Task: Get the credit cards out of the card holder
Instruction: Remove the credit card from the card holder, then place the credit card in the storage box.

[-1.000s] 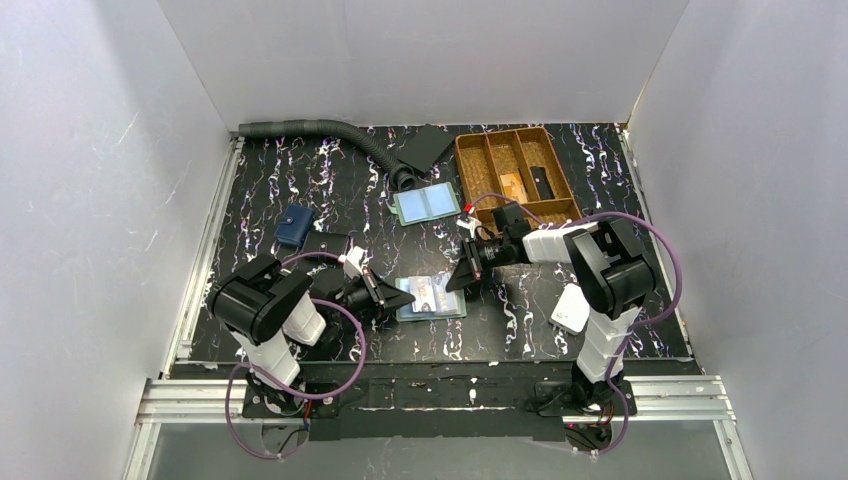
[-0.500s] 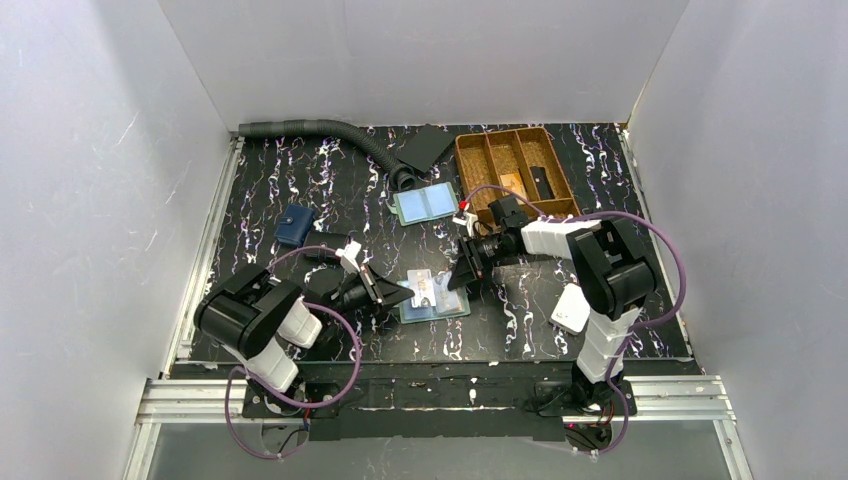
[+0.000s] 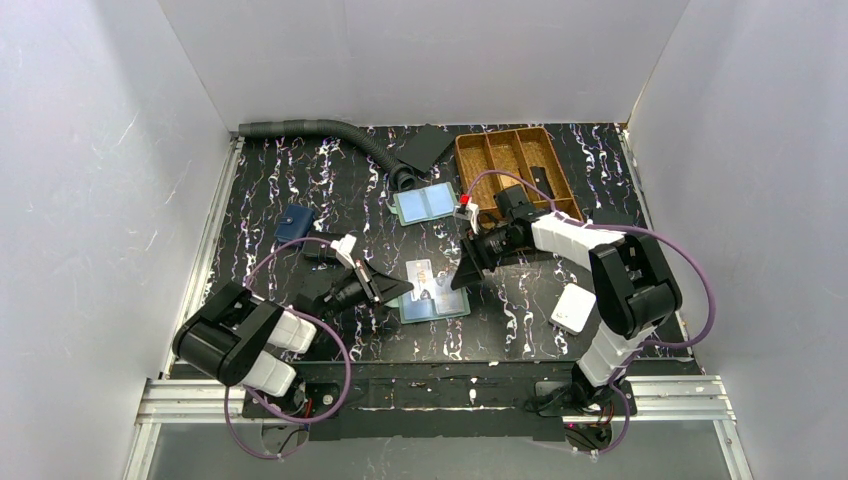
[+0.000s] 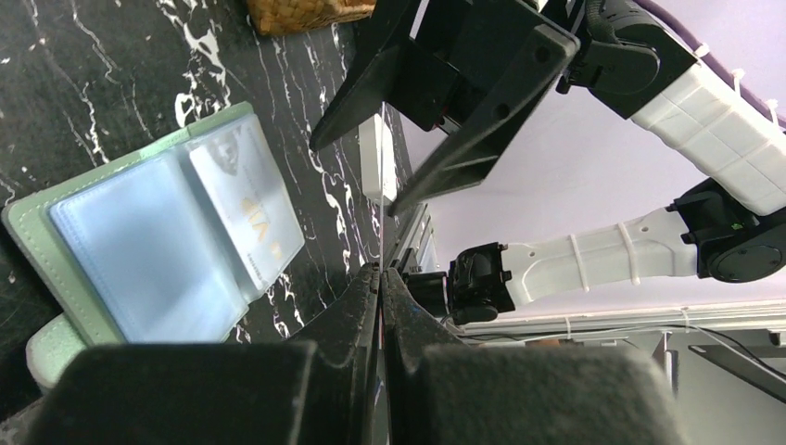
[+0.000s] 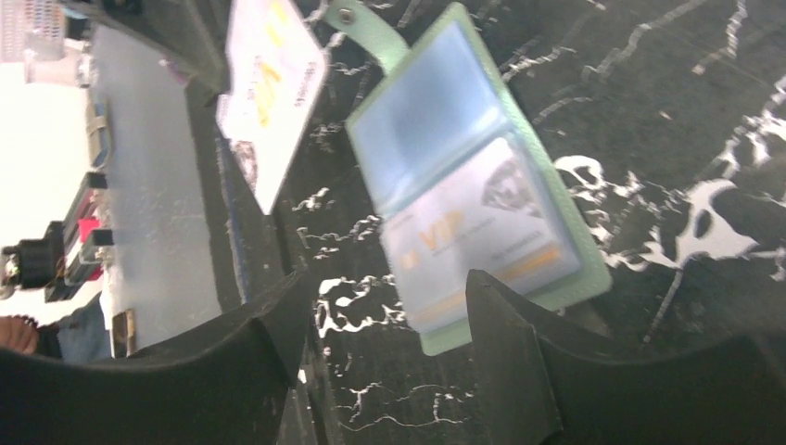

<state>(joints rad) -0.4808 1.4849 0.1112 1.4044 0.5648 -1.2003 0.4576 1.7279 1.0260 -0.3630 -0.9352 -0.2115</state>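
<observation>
— We begin at our left pincer (image 3: 403, 290). Its fingers are clenched on a credit card (image 5: 272, 88), pale and thin, held off the table near the holder.
— And our right pincer (image 5: 387, 278)?
— Released, with the jaws spread and nothing in them. It hovers over the card holder (image 3: 436, 304), which lies open and flat on the marbled table (image 3: 280, 180) between our two arms.
— So one card is out. We see a second card (image 5: 477, 239), with gold lettering, in the clear sleeve (image 5: 436, 120).
— We judge that one comes next. First we should set the held card down well apart from the holder.
— Agreed. Then we come in low with the right and draw the card along the sleeve's mouth, not upward. We can't tell whether its edge sticks out.
— The holder looks light and may lift with it, so we should press the left on the other panel.
</observation>
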